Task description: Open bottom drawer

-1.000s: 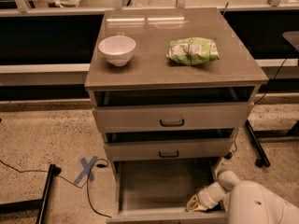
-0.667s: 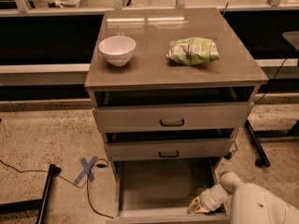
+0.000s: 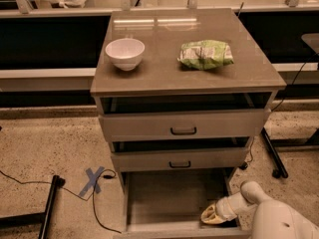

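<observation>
The bottom drawer (image 3: 169, 195) is the lowest of the cabinet's three and stands pulled far out, so I look down into its bare grey-brown inside. Its front panel (image 3: 179, 229) lies at the lower edge of the view, and its handle is hidden. My gripper (image 3: 210, 215), with yellowish tips on a white arm (image 3: 279, 220), reaches in from the lower right. It sits at the drawer's front right corner, just behind the front panel.
The top drawer (image 3: 183, 125) and middle drawer (image 3: 179, 159) stand slightly out. A white bowl (image 3: 124, 53) and a green bag (image 3: 205, 54) lie on the cabinet top. A blue tape cross (image 3: 92, 179), cables and a black stand leg (image 3: 50, 203) are on the floor to the left.
The gripper has stayed at the drawer's front right corner, shifting only slightly. The drawer stays pulled out.
</observation>
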